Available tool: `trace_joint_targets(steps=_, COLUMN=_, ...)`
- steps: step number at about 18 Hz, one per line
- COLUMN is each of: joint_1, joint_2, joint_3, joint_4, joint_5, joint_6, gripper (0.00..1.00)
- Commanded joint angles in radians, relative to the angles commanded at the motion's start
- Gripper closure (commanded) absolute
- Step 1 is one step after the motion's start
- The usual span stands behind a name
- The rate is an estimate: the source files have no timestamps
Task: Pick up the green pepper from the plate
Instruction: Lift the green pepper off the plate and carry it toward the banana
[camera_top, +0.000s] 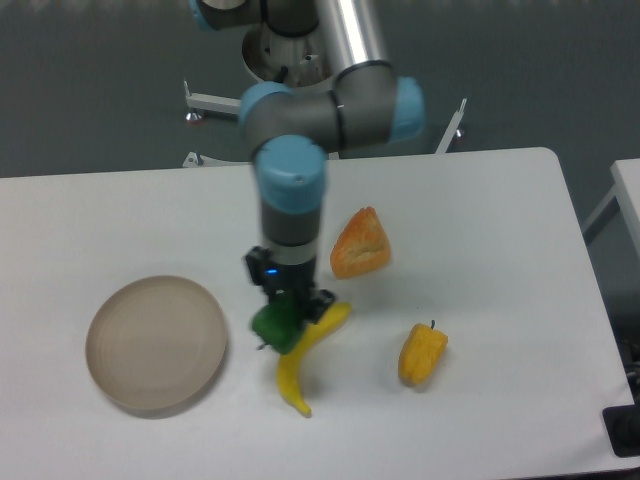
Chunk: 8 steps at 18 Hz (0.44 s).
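Across the white table (500, 200) you have the arm (330, 105) reaching down from the far edge, its grey links and blue joints bent so the wrist hangs vertically right of the plate (156, 343). You will find the plate, round, beige and bare of any load, near the table's front left edge. Just right of the plate, your gripper (286, 318) is clenched on the green pepper (277, 327), which sits clear of the plate's rim and partly hides the middle of the banana (303, 360). The pepper does not touch the banana but hangs above it. Your banana lies right of the plate, curving beneath the pepper toward the front edge. Farther right of the plate and behind the banana, note the orange wedge-shaped bread piece (361, 244). Farthest right of the plate, level with the pepper, sits the yellow-orange pepper (422, 353), well apart from the gripper.
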<state>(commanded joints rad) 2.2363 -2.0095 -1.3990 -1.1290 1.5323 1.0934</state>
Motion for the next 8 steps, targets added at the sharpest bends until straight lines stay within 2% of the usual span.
trace_joint_targets(steps=4, joint_1=0.043, joint_2=-0.015, joint_3=0.018, joint_4=0.009, joint_5=0.058, joint_6=0.115, gripper=0.59)
trace_joint_targets(steps=8, joint_1=0.052, joint_2=-0.046, joint_3=0.060, joint_4=0.012, joint_5=0.071, joint_6=0.123, gripper=0.59)
